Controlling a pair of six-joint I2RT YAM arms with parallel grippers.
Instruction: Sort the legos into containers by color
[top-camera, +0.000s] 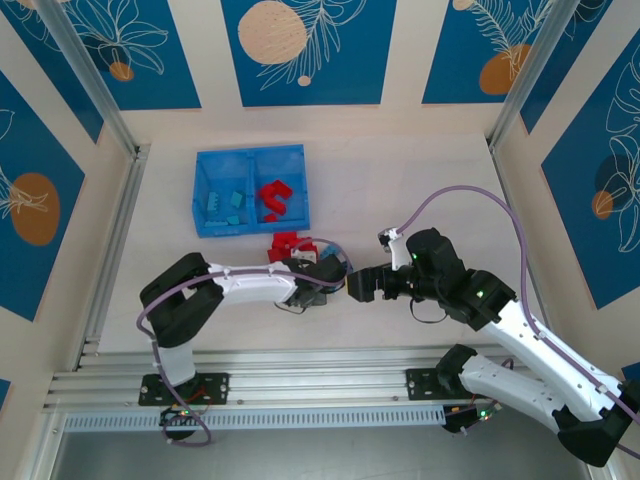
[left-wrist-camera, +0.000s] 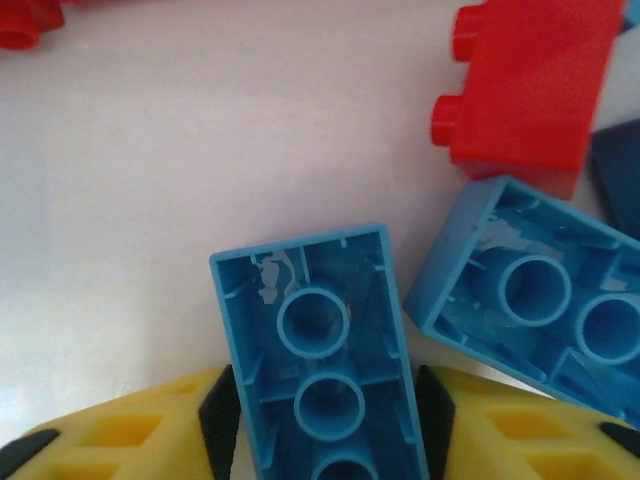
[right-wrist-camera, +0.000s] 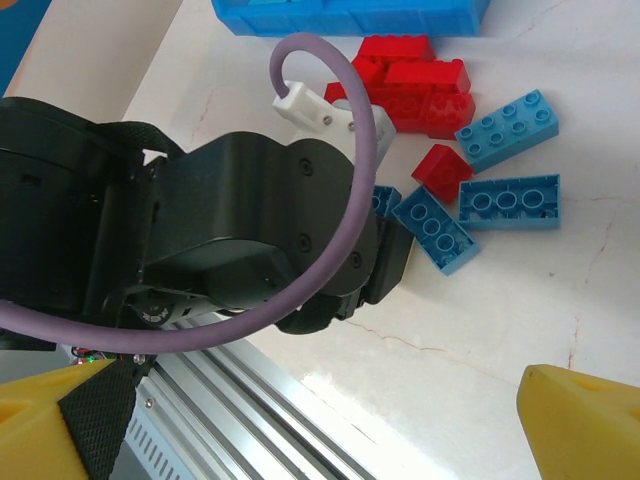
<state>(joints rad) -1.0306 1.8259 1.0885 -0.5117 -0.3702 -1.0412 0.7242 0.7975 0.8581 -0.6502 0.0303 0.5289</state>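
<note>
I am working the left claw (left-wrist-camera: 328, 415), and in its wrist view a small rectangular light blue plastic brick (left-wrist-camera: 315, 330) lies hollow side up on the white table. The two yellow fingers flank it. The black pads (left-wrist-camera: 220, 415) rest against its two long sides, so the claw is partly drawn in and gripping this one brick. I cannot tell whether it has left the table yet.

A second upturned light blue brick (left-wrist-camera: 540, 300) lies at 3 o'clock of the held one, its corner touching or nearly so. A red studded brick (left-wrist-camera: 530, 85) sits at 1 o'clock.

From above, the shallow blue plastic tray (top-camera: 250, 153) stands at 11 o'clock of the left claw. Its left compartment holds light blue bricks (top-camera: 228, 203) and its right compartment holds red bricks (top-camera: 272, 197). Loose red bricks (top-camera: 290, 243) lie at 6 o'clock of the tray, between it and the claw.

The right claw (top-camera: 358, 285) waits at 3 o'clock of the left one, very near it. Its jaws are spread wide and it holds nothing.

To do this step well, I judge I should firm the grip and then lift straight up. That way the neighbouring brick is not dragged along. I would then carry the brick over the loose pile towards 11 o'clock and release it low inside the left compartment, keeping clear of the middle wall and the right arm.
</note>
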